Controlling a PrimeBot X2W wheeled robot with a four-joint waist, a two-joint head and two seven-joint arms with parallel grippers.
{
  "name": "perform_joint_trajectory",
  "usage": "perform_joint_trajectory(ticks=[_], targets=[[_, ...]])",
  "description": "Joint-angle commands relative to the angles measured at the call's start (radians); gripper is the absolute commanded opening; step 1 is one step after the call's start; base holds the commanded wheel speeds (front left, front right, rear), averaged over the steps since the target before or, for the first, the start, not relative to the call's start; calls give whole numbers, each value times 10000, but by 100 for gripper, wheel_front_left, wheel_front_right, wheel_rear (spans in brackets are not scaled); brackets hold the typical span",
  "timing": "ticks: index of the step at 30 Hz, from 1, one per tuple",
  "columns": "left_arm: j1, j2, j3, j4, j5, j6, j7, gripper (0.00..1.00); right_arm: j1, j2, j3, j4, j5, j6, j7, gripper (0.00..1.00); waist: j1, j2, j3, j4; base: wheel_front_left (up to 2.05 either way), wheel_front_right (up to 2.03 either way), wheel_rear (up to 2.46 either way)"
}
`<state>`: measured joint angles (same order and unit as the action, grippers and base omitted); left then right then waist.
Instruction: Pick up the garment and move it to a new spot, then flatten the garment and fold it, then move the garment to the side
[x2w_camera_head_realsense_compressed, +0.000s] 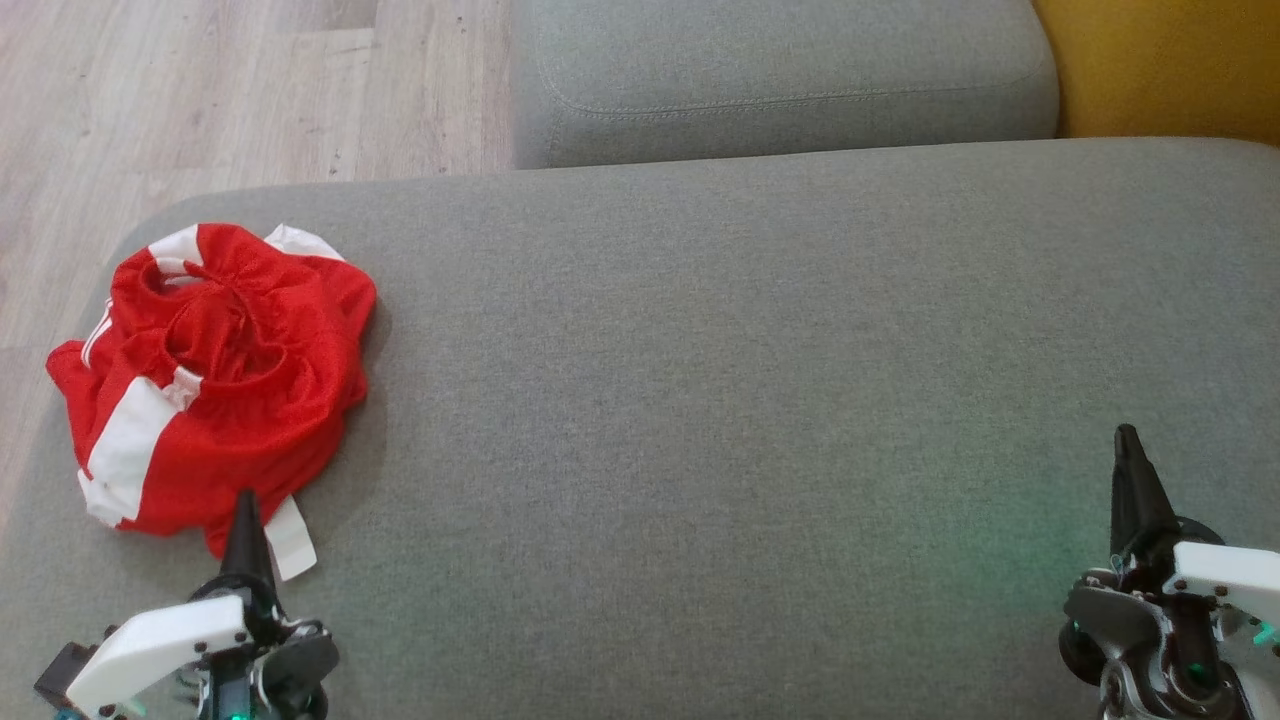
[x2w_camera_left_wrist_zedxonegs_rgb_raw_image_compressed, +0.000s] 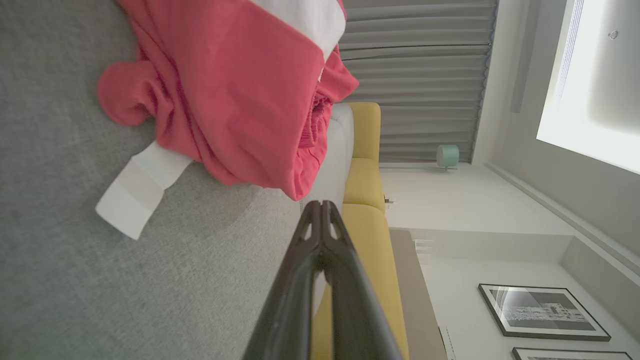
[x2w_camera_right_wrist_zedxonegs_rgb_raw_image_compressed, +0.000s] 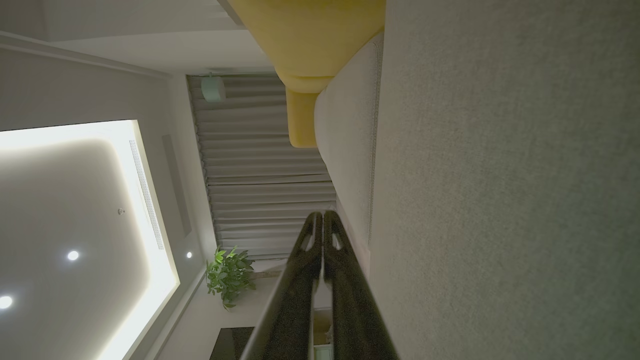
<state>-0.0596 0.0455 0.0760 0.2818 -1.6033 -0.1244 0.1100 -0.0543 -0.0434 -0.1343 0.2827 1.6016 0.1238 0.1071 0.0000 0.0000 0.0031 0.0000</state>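
We count one crumpled red-and-white mesh garment at the left end of one grey fabric sofa seat. Our left gripper is just beside it, our right gripper well apart; both finger pairs are pressed together, empty.

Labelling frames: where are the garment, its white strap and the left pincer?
garment (x2w_camera_head_realsense_compressed: 250, 400), head view, red middle
white strap (x2w_camera_left_wrist_zedxonegs_rgb_raw_image_compressed: 136, 192), left wrist view, mid-strap
left pincer (x2w_camera_head_realsense_compressed: 245, 505), head view, between closed fingertips

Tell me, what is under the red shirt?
The crumpled red garment lies on the grey cushion. A white strip pokes out from its near edge. Anything else beneath is hidden by the cloth.
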Motion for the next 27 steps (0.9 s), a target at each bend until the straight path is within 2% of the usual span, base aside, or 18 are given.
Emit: perform_joint_trajectory(ticks=[1,27], targets=[[-483,47,373,-369,-57,-63,29,0,-536,-68,210,-380,74,69,58,0,0,0,0,0,0,0,0],[-483,47,373,-370,-57,-63,29,0,-536,-68,210,-380,74,69,58,0,0,0,0,0,0,0,0]])
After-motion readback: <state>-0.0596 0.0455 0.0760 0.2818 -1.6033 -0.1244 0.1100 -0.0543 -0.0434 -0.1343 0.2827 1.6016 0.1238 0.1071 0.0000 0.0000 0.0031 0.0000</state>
